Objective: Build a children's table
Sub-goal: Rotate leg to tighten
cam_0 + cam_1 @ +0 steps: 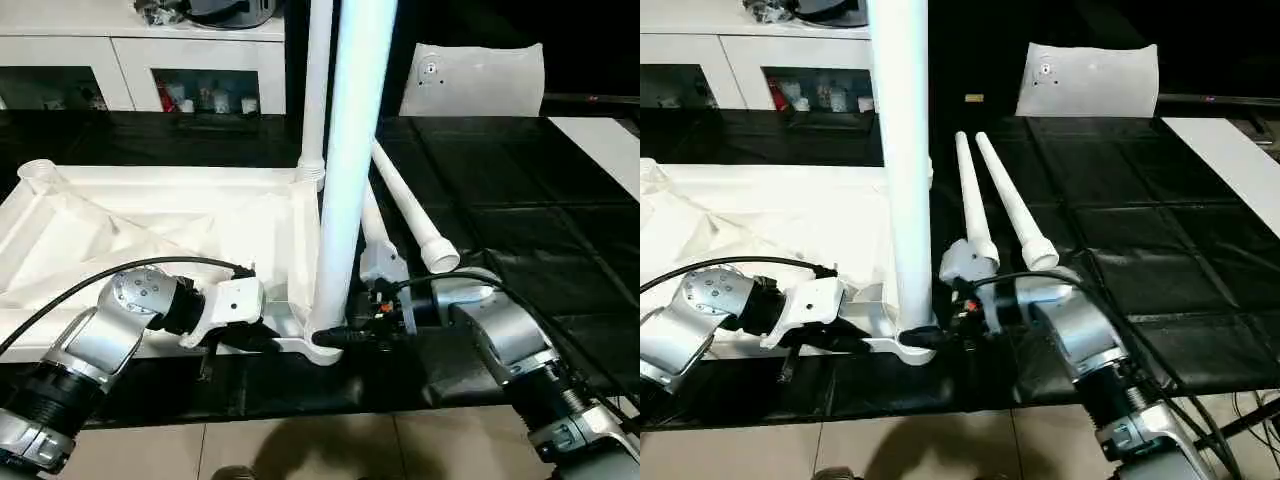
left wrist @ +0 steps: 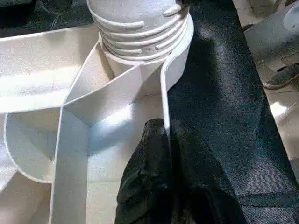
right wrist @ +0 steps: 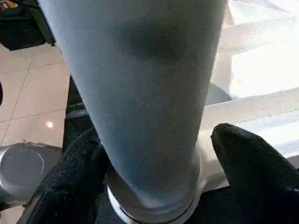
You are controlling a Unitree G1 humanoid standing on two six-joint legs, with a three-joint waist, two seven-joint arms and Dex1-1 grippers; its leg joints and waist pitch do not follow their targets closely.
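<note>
A table leg [image 1: 345, 170] is held upright in the near corner socket of the upturned table top [image 1: 150, 225] on the black mat.

Its base is straddled by the right gripper [image 3: 154, 172], fingers spread, one apparently touching; the top's edge wall is pinched by the left gripper [image 2: 166, 154]. Two legs [image 1: 1005, 200] are laid alongside.

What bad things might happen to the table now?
The upright leg in the near corner socket is tall, and the right gripper only brackets its base, so it might tip if it isn't screwed in fully. The left gripper pinches just the thin rim of the table top, so the top could slip or twist.
</note>
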